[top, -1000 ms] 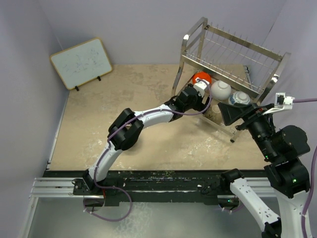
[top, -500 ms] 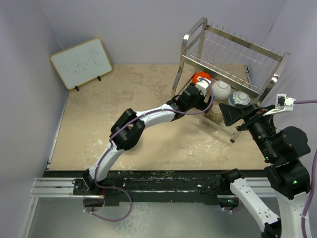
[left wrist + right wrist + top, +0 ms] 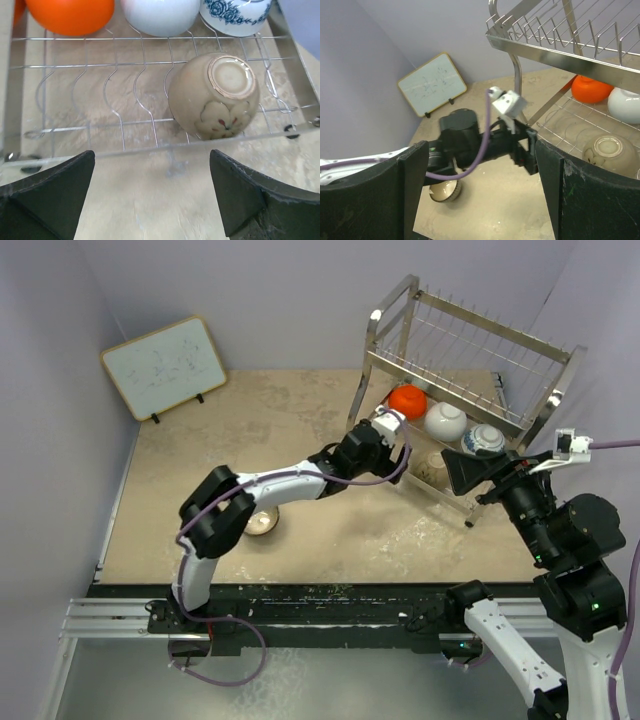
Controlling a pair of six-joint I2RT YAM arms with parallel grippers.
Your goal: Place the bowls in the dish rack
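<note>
From the left wrist camera I see the tan-brown bowl (image 3: pixel 215 97) lying tipped on the lower tier of the dish rack (image 3: pixel 145 62), toward that tier's front right, with its foot ring turned to the camera. It sits just beyond the left fingers (image 3: pixel 50 195), off to one side and apart from both. Those fingers are spread wide just outside the rack's front rail, with nothing between them and nothing touched. Along the back of the same tier the orange-red bowl (image 3: pixel 70 15), the white bowl (image 3: pixel 160 15) and the blue-and-white bowl (image 3: pixel 235 15) sit in a row. The right fingers (image 3: pixel 415 190) are likewise spread wide and hold nothing, hovering off the rack's front right corner and looking along its front. One more bowl (image 3: pixel 262 523) rests on the desk (image 3: pixel 300 410), well away from the rack beside the left arm's elbow; it is tan-brown with a cream inside.
</note>
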